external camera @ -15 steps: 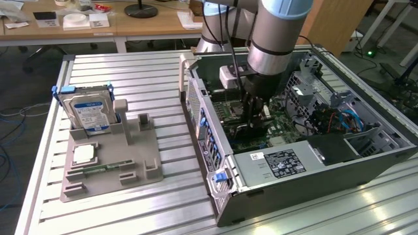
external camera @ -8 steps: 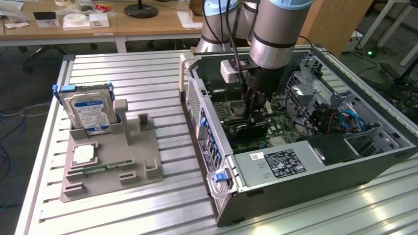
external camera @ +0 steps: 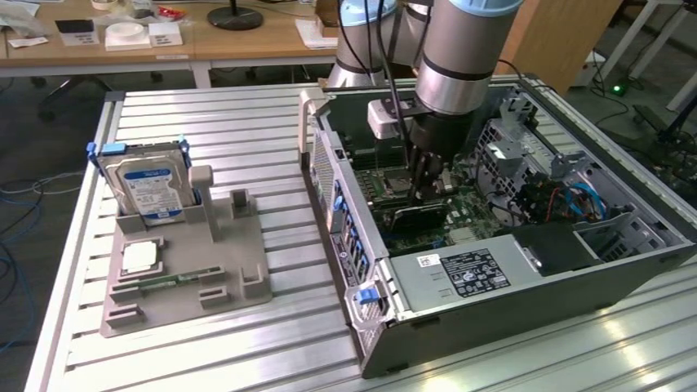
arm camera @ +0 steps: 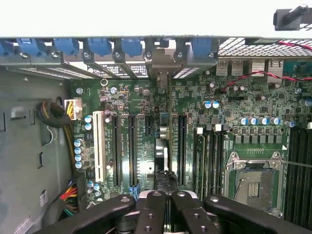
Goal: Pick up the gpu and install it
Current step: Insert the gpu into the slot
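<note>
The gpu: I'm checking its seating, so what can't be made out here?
Wrist view: the gpu stands edge-on; one end is hidden under the shut gripper, so whether it's being pressed is unclear.
Exterior view: the gpu's own body hides its slot contact.

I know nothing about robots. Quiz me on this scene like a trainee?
1. True or false: the hard drive lies inside the computer case.
2. The gripper is: A open, B shut.
3. Where is the gpu?
Key: 1 false, it stands in the grey holder outside the case; 2 B; 3 standing on edge on the motherboard, just under the gripper.
</note>
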Robot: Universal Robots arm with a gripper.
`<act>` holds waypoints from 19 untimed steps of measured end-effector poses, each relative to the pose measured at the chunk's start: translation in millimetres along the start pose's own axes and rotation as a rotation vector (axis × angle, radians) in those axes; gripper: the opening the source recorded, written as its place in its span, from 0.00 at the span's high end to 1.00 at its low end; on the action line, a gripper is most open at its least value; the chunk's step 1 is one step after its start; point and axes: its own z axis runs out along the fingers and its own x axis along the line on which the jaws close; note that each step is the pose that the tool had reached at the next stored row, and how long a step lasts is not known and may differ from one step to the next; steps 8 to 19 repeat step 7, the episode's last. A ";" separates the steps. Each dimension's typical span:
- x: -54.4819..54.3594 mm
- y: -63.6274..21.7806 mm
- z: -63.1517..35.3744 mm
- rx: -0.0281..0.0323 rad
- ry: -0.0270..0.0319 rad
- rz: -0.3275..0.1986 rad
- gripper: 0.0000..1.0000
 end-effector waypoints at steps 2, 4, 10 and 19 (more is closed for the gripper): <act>0.0 0.0 0.0 0.0000 0.0000 0.000 0.89; 0.0 0.1 0.0 0.0000 0.0000 -0.002 0.89; 0.0 0.1 0.0 0.0000 -0.0001 -0.003 0.89; 0.0 0.1 0.0 0.0000 -0.0001 -0.003 0.89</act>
